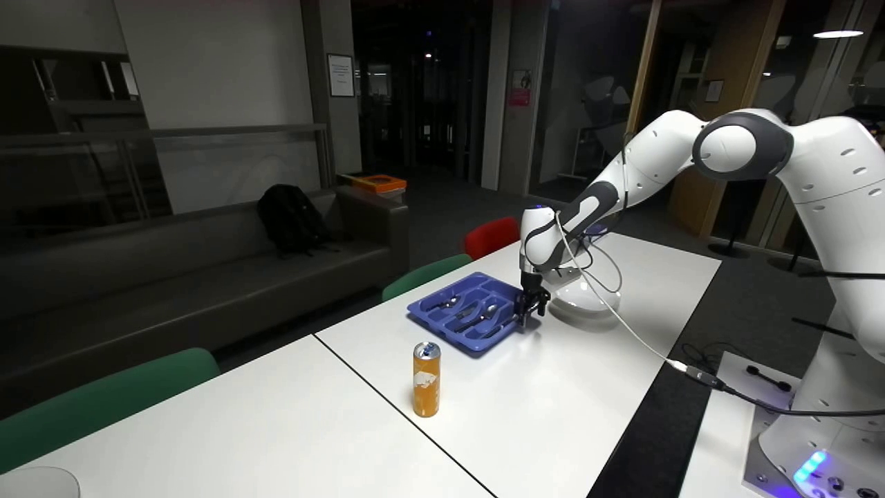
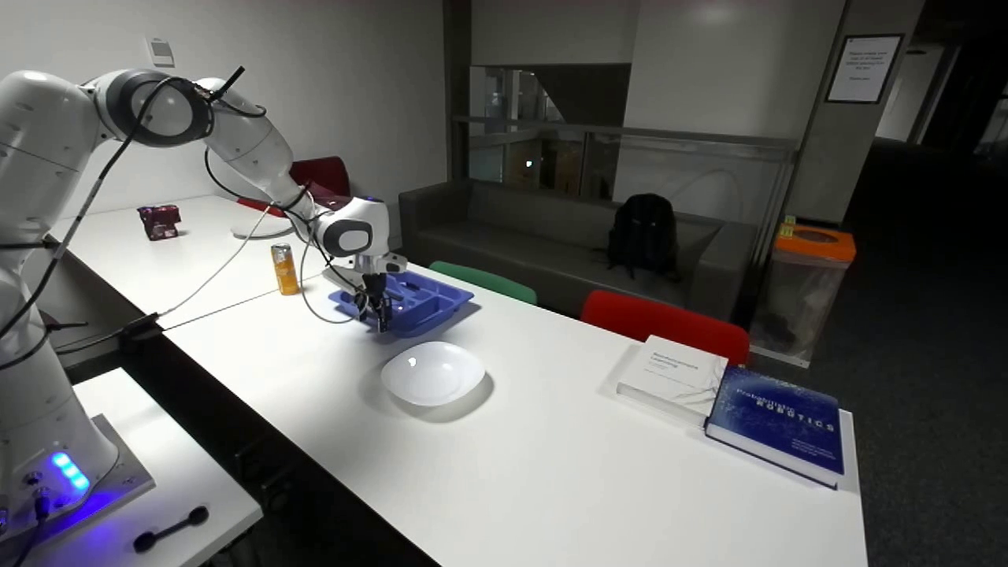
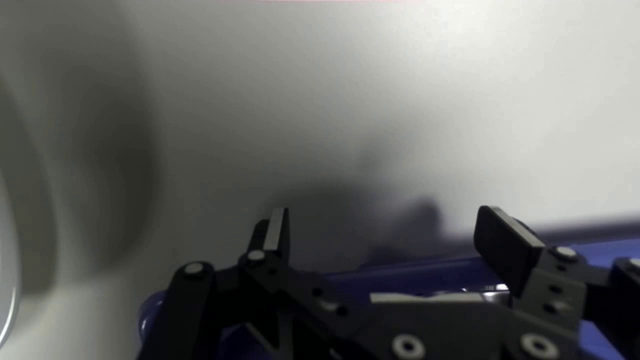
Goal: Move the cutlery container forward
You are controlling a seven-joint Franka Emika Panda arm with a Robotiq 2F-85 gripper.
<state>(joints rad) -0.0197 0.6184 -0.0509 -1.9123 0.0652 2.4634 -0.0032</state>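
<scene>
The cutlery container is a shallow blue tray with compartments and silvery utensils, lying flat on the white table. It also shows in an exterior view, partly hidden by the arm. My gripper points down at the tray's robot-side edge, also seen in an exterior view. In the wrist view, my gripper is open, with a wide gap and nothing between its fingers. The tray's dark blue rim runs below the fingertips there; whether the fingers touch it I cannot tell. The gripper body hides much of the tray.
A white bowl stands close to the gripper. An orange can stands on the tray's other side. Two books lie at the table's end. A dark red packet and a white plate are farther off. Cables hang from the arm.
</scene>
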